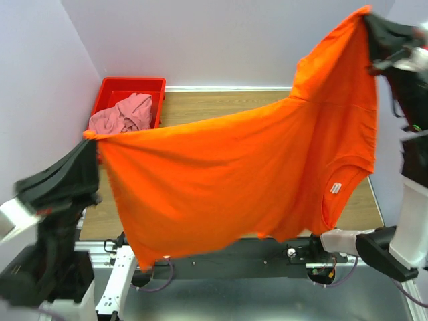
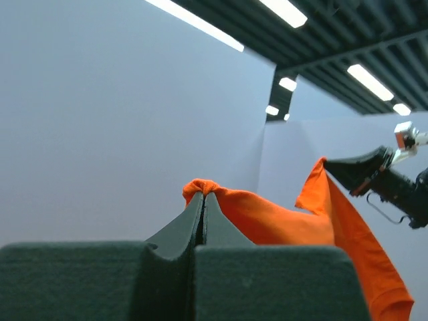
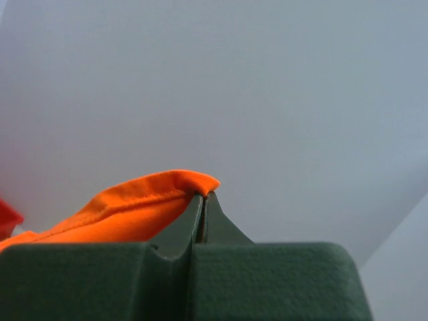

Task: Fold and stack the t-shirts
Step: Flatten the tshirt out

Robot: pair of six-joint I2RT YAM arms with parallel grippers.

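**Orange t-shirt** (image 1: 254, 167): held aloft across mid-frame, stretched above the table (image 1: 221, 103), neck label at lower right.
**Left gripper** (image 1: 90, 136), centre left: jaws pressed together, pinching one corner of the cloth.
**Right gripper** (image 1: 369, 16), upper right: likewise pinching the far corner.
**Dusty pink t-shirt** (image 1: 124, 114): crumpled in the red bin (image 1: 130, 83), upper left.
**Step, judged:** spreading the shirt before laying it down. Next calls for lowering both corners together, cloth kept taut.
**Views:** only the top view shows the bin and table; the wrist views show each pinch close up.

Orange t-shirt (image 1: 254, 167) hangs between left claw (image 1: 91, 136), right claw (image 1: 370, 21) (pink shirt (image 1: 127, 112) in bin (image 1: 107, 88)).
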